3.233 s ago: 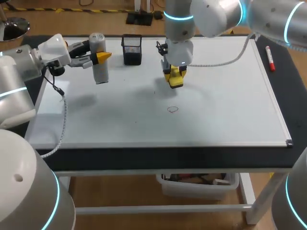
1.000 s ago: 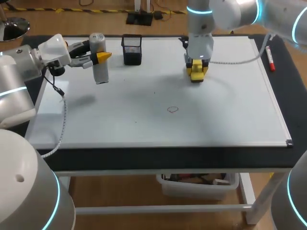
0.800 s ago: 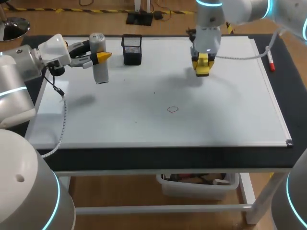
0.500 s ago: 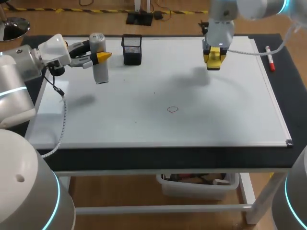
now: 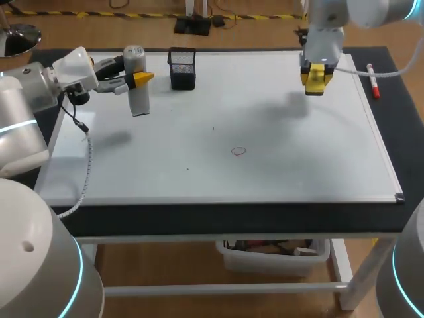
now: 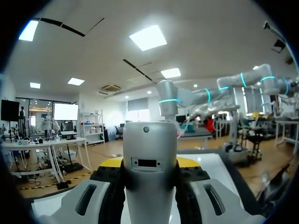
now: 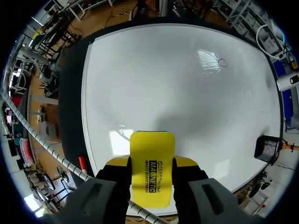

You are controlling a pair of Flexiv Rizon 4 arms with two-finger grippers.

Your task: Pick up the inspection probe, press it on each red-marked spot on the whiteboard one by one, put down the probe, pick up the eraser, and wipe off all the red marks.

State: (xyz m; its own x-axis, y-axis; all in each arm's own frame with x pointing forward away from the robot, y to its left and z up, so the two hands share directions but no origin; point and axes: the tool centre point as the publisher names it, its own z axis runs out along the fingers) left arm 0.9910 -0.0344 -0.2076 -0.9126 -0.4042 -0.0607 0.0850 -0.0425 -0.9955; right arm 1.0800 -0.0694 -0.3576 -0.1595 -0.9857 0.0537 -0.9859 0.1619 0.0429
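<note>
The right fingers [image 7: 186, 162] clamp the eraser [image 7: 151, 175], likely to wipe the red mark [image 5: 238, 151]; the left fingers [image 6: 189, 162] grip the probe [image 6: 149, 163], held aside.

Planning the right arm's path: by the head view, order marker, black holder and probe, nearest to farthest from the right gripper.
1. Marker, just to the right gripper's right.
2. Black holder, leftward, far edge.
3. Probe, farthest left, in the left gripper.

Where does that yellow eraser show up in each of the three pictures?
Head view: the eraser is in the right gripper, over the whiteboard's far right part.
Left wrist view: not in it.
Right wrist view: the eraser is between the gripper's fingers, above the whiteboard.
Shared landmark: the small red circle, head and right wrist views.
</note>
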